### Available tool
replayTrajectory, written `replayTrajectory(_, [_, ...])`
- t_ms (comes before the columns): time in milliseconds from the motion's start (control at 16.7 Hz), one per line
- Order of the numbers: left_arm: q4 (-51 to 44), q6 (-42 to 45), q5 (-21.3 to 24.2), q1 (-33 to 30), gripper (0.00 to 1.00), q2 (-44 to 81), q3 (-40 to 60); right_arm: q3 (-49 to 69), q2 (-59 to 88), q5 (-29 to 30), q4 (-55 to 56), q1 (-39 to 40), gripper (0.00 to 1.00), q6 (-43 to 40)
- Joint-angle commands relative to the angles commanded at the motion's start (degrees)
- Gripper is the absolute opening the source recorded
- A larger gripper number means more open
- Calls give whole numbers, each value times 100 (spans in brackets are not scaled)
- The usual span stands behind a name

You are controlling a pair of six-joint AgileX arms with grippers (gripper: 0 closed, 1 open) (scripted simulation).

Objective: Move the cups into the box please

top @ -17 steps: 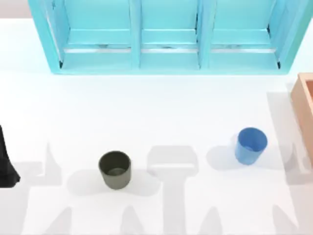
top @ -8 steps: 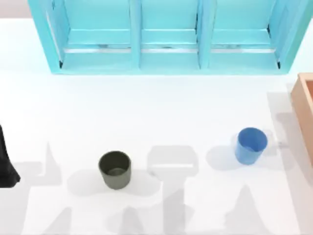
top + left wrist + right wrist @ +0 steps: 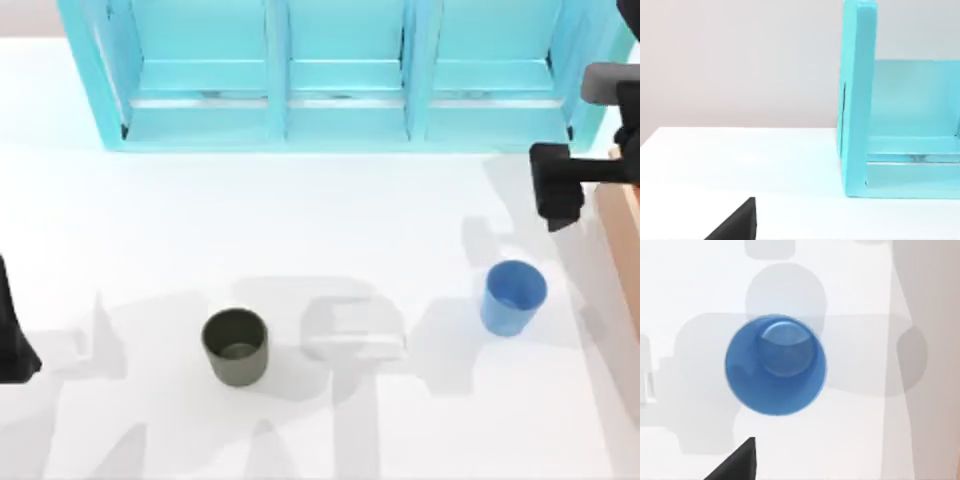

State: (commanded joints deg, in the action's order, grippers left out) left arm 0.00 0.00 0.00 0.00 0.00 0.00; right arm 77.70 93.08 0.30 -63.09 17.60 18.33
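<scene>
So both cups were sitting upright on the white table (image 3: pixel 300 220) with nothing inside them. The dark olive-green cup (image 3: pixel 236 346) was toward the front, left of center, a plain handleless tumbler with a matte look and a round open mouth. The bright blue cup (image 3: pixel 513 297) was over on the right side, same simple shape, also bare inside; from the right wrist view the blue cup (image 3: pixel 775 364) was seen from straight above, a smooth round rim with a paler circular bottom.

The tan box (image 3: pixel 622 232) was at the right edge of the table, just a slice of its thick straight orange-brown wall in frame, so I couldn't tell what was in it. It was near the blue cup but apart from it.

Along the back stood the big cyan shelf unit (image 3: pixel 340 75), three compartments with flat panels and square edges, all of them bare.

The right gripper (image 3: pixel 558 190) hung above the table behind the blue cup, beside the box wall; couldn't tell how its fingers were set. The left arm (image 3: pixel 12 330) sat parked at the left edge, fingers impossible to make out too.
</scene>
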Motion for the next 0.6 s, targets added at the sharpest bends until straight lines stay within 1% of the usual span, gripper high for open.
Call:
replayTrajectory(240, [0,0,0,0,100,0,0,963,1160,-20,-761,226,100,236])
replayTrajectory(600, [0,0,0,0,100,0,0,1155,1391,-28,-917,277,100,287])
